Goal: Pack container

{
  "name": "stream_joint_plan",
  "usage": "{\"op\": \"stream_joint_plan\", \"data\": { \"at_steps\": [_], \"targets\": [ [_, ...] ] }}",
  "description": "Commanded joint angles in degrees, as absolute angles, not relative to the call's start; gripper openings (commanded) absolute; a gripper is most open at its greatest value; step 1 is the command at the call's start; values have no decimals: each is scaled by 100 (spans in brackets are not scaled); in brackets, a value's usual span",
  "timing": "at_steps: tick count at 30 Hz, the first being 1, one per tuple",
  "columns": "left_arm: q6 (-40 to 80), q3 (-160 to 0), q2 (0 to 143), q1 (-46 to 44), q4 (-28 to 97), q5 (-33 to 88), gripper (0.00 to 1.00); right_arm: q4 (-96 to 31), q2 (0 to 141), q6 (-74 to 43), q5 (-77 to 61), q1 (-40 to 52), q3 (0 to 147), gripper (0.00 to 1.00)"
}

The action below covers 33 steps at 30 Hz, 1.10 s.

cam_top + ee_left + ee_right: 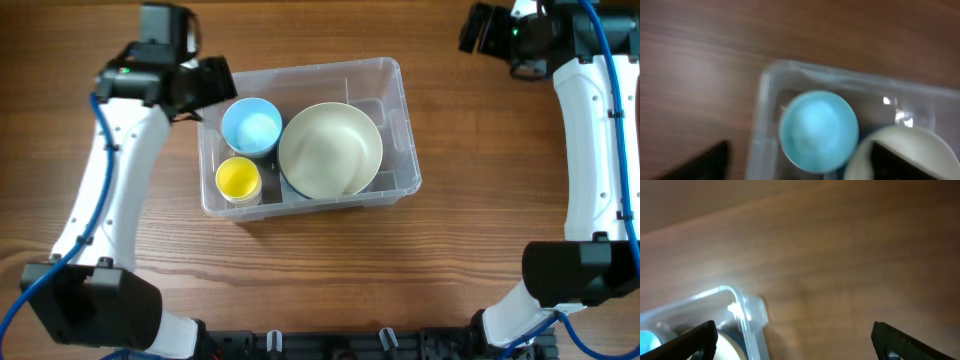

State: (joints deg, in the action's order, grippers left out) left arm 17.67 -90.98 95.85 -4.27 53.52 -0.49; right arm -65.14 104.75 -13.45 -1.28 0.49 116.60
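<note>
A brown wood-grain table (480, 150) fills the overhead view and forms the background of both wrist views. The container (404, 130), a clear rectangular plastic bin with a rounded rim, stands upright near the middle of the table, its long side turned slightly out of line with the table edge.

Three vessels sit inside it, all with their mouths upward. A light blue cup (251, 127) occupies the far left corner. A smaller yellow cup (238, 178) sits in the near left corner, just beside the blue one. A wide cream bowl (330, 150) takes up the middle and most of the right half. The bowl's rim lies against or just beside the blue cup; which of the two cannot be told.

The left gripper (214, 86) hangs at the container's far left corner, carried by the white left arm (110, 170). In the blurred left wrist view its dark fingertips (710, 162) are spread wide and grasp nothing. One lies over the bare table outside the container wall, the other over the cream bowl, with the blue cup between and below them. Its height above the cup cannot be judged.

The right gripper (478, 30) is at the far right of the table, well apart from the container, on the white right arm (590, 130). In the right wrist view its fingers (690, 340) are likewise spread apart and empty. Bare wood lies between them, and one corner of the container enters at the lower left.
</note>
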Motion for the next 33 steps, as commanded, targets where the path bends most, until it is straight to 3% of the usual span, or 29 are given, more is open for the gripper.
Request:
{"op": "stream_joint_plan", "data": {
  "at_steps": [1,5,10,17,22,27,33],
  "targets": [
    [1846,-9098,9515,-8,5247,-93,100,-5968,10302,-1184,-134,78,11666,100],
    [1822,-9098,9513,458,4792,-113,100,-5671,10300,-974,-137,78,11666,100],
    [1850,-9096,9319,967,5301,246,100,-6233,10012,-1223,473,78,11666,100],
    [1669,-8420,7719,943,5610,255,100,-6834,8621,-1420,471,78,11572,100],
    [1313,-6379,5494,674,5033,434,100,-6501,6864,-1695,449,78,9789,100],
    [1068,-5507,3463,-108,5446,486,100,-5649,4759,-1811,451,78,6608,100],
    [1070,-5507,3109,-213,5682,443,100,-5422,3798,-1813,449,78,5537,100]
  ]
}}
